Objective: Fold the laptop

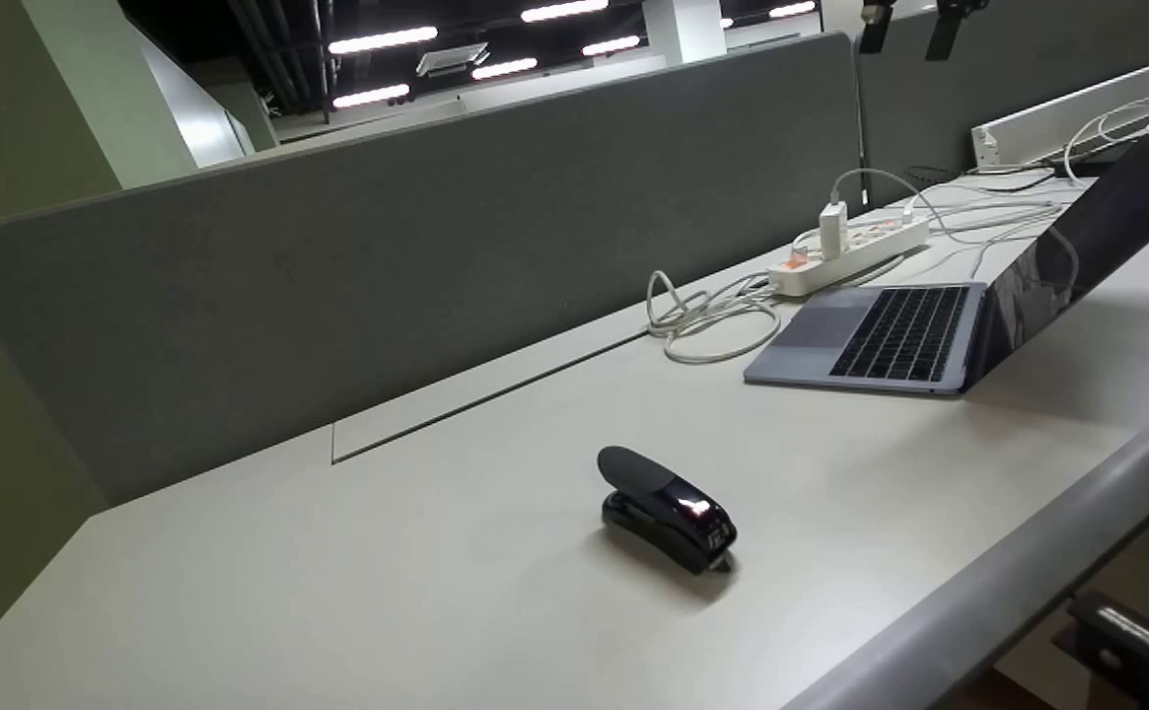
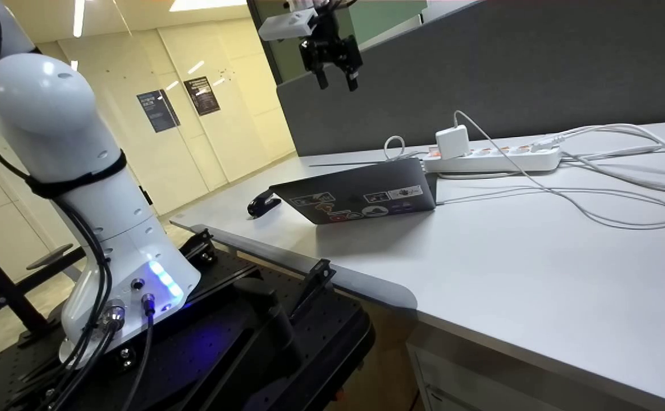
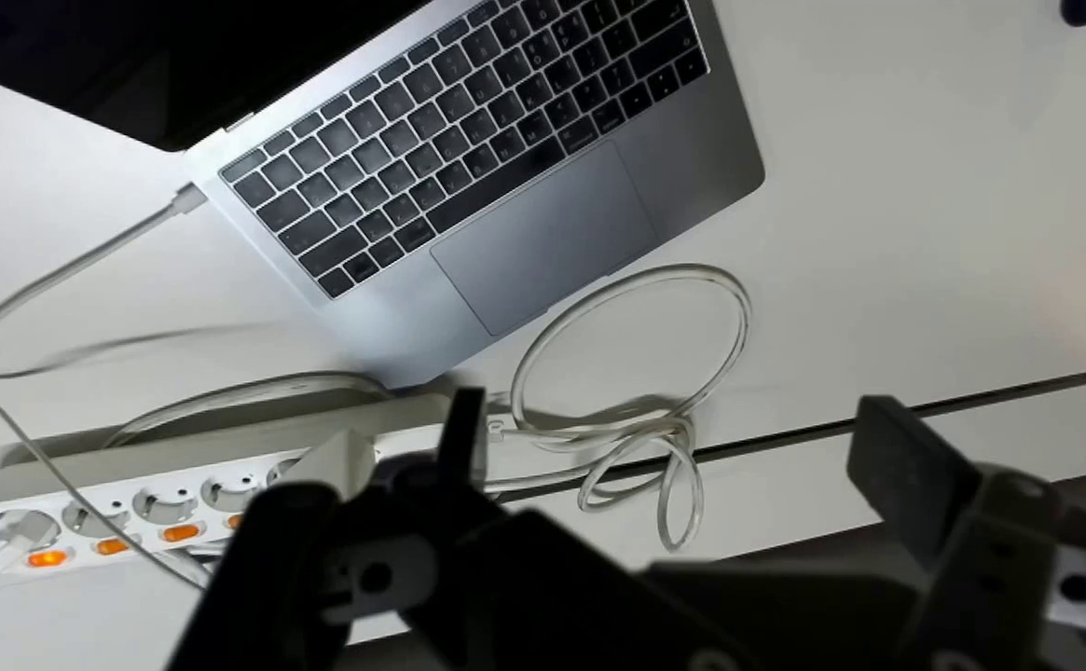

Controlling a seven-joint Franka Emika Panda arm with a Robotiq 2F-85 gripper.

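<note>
The silver-grey laptop stands open on the desk, with its keyboard base (image 1: 811,325) flat and its dark screen (image 1: 1092,247) leaning back past upright. In an exterior view the lid's outside (image 2: 361,185) shows, bearing colourful stickers. In the wrist view the keyboard and trackpad (image 3: 543,238) fill the upper middle, and part of the dark screen (image 3: 160,65) shows at top left. My gripper is open and empty, high above the desk, in both exterior views (image 1: 904,44) (image 2: 338,85). In the wrist view its fingers (image 3: 678,410) are wide apart, over the looped cable beyond the trackpad edge.
A white power strip (image 1: 855,261) with a plugged charger lies beside the laptop along the grey partition (image 1: 535,217). A looped white cable (image 3: 631,433) lies near the trackpad side. A black stapler (image 1: 668,508) sits on the desk. A charging cable (image 3: 86,270) enters the laptop's side.
</note>
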